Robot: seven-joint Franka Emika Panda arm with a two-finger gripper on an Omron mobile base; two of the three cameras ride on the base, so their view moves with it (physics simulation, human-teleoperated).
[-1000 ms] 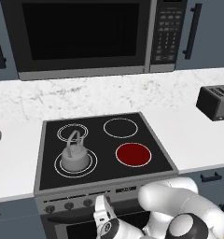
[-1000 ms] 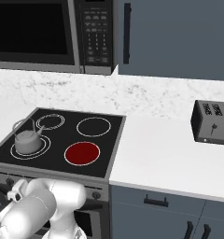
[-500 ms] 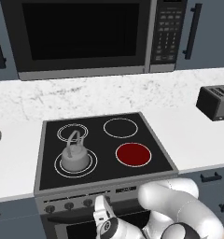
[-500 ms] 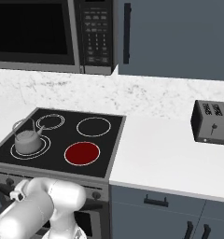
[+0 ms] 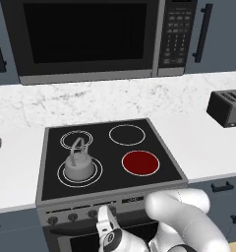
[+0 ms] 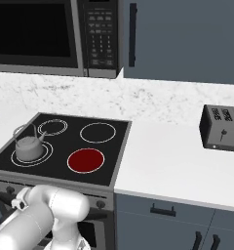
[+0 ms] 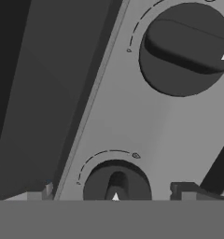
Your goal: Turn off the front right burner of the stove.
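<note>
Red glows solid on the front right burner from the left base camera, the one lit disc on the stove, with a kettle sitting on the front left ring. The arm bends low before the grey front panel, its gripper just below the row of knobs and left of the panel's middle, so the burner lies up and to its right.

From the right base camera the same red disc sits at the near right of the black glass; the white arm crowds the panel and hides the hand. A toaster stands well apart on the counter.

The hand camera is close on the panel: one knob lies between the two fingertips, its ridge running toward them, and a second knob sits beyond. The fingers stand apart on either side, gripping nothing yet. Which knob governs the red burner I cannot tell.
</note>
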